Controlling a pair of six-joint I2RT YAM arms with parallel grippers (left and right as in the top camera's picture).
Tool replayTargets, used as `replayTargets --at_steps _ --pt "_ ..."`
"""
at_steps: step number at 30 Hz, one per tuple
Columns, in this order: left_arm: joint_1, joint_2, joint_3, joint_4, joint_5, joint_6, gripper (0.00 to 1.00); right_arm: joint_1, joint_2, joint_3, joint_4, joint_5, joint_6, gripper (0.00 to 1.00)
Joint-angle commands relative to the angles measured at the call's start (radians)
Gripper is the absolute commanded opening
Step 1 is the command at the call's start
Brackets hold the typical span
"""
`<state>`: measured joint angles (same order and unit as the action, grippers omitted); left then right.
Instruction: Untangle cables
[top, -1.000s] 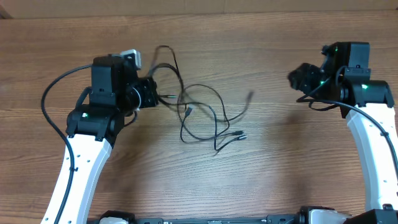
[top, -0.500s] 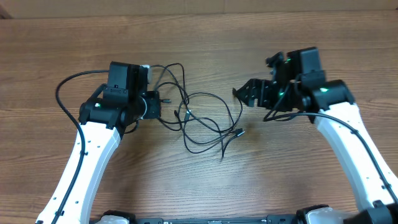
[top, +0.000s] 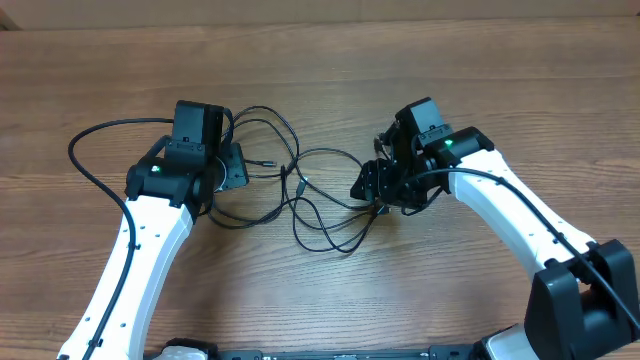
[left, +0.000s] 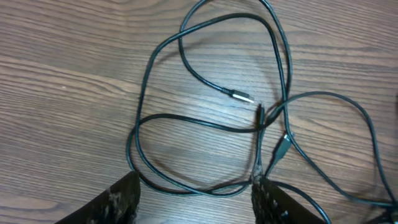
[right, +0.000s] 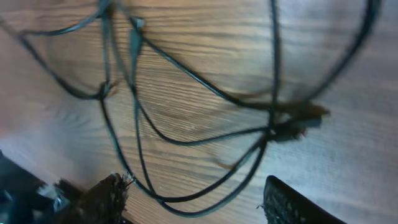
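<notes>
Gaping wide, left gripper (left: 196, 185) and right gripper (right: 194, 186) flank thin limp black cables (left: 186, 119), best pinched beside plugs

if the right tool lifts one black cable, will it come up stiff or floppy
Probably floppy: the cables lie in loose curving loops. Likely light, being so thin. Strands cross, so lifting one with the right tool may drag others.

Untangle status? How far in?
Done: nothing visible. The cables lie in one pile of crossed loops mid-table. In hand: the left gripper and right gripper are both open over opposite sides of the tangle, neither clamped on a cord. Left: grasp, pull the strands apart, lay each cord out on its own.
</notes>
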<state>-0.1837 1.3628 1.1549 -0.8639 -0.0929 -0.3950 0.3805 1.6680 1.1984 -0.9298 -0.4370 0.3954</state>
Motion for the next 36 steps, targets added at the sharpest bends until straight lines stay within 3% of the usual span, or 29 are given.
replayTargets --at_steps 1,7,12,22,31,36 --pt "-0.007 0.003 0.019 0.000 0.073 -0.025 0.59 0.001 0.029 -0.016 -0.019 0.035 0.157 0.69" --pt "-0.007 0.018 0.018 -0.001 0.121 -0.024 0.58 0.001 0.055 -0.041 -0.015 0.041 0.205 0.68" --pt "-0.007 0.061 0.018 -0.006 0.136 -0.024 0.56 0.016 0.055 -0.088 0.005 0.034 0.240 0.62" --pt "-0.012 0.170 0.018 -0.010 0.172 -0.024 0.50 0.054 0.055 -0.153 0.158 -0.035 0.316 0.42" --pt "-0.014 0.249 0.017 -0.015 0.168 -0.011 0.52 0.058 0.062 -0.167 0.188 -0.002 0.346 0.41" --pt "-0.014 0.321 0.017 -0.022 0.167 -0.001 0.51 0.058 0.062 -0.171 0.189 0.010 0.360 0.25"
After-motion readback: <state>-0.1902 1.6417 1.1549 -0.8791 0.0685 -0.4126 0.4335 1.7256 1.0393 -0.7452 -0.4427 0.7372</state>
